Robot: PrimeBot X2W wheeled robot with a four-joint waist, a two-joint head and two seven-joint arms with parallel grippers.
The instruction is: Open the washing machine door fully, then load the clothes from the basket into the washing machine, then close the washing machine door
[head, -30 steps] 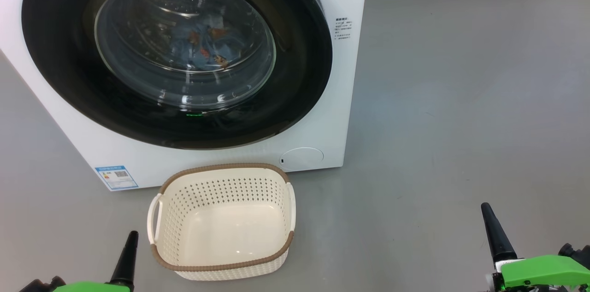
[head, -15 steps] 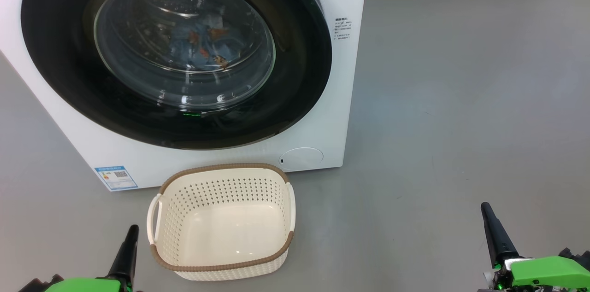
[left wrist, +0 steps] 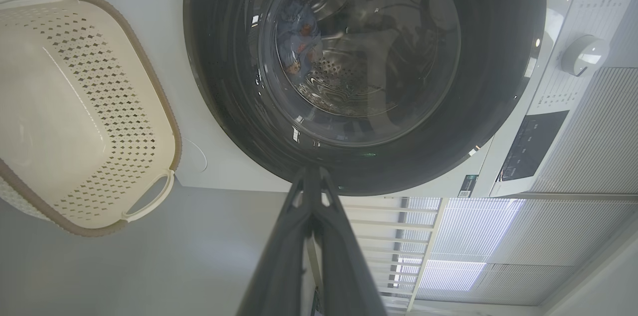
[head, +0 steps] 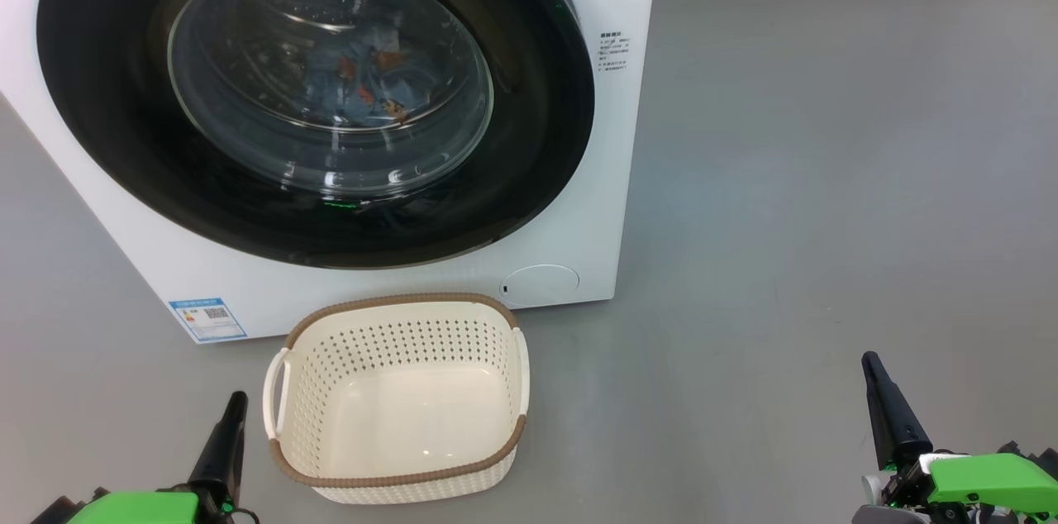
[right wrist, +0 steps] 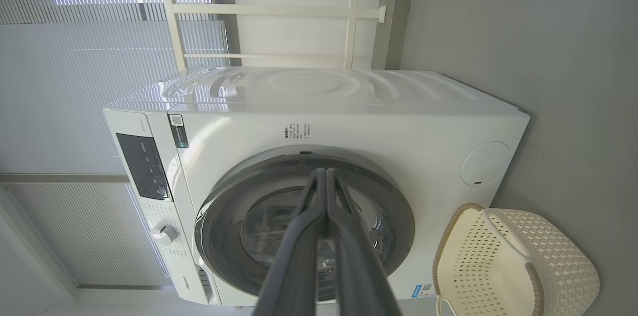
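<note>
Clothes (head: 364, 86) lie inside the drum of the washing machine (head: 607, 177), seen as a small light blue bundle with orange-brown prints through the clear glass bowl of the washing machine door (head: 107, 144). That door sits shut, its wide glossy black rim flat against the white front, and a small green light reflects low on the glass. The basket (head: 397, 478) stands upright on the grey floor (head: 826, 177) just in front of the machine, below the door, with its brown woven-look rim close to the white panel and its bare cream bottom showing. A blue label (head: 208, 317) is on the machine's front low at the left, and a round flap (head: 541, 284) sits low at the right, just behind the basket's far right corner. The left gripper (head: 235, 412) hangs low at the left, just beside the basket's near left corner and apart from it, its two dark fingers pressed together and holding nothing. The right gripper (head: 874, 379) hangs low at the right, well apart from the basket and over bare floor, its fingers likewise pressed together with nothing between them. In the wrist views each pair of fingers meets in a single point aimed toward the door, and a knob (left wrist: 584, 54) and a dark control panel (right wrist: 144, 166) show on the machine's upper front, with pale blinds (right wrist: 60, 81) behind it.
</note>
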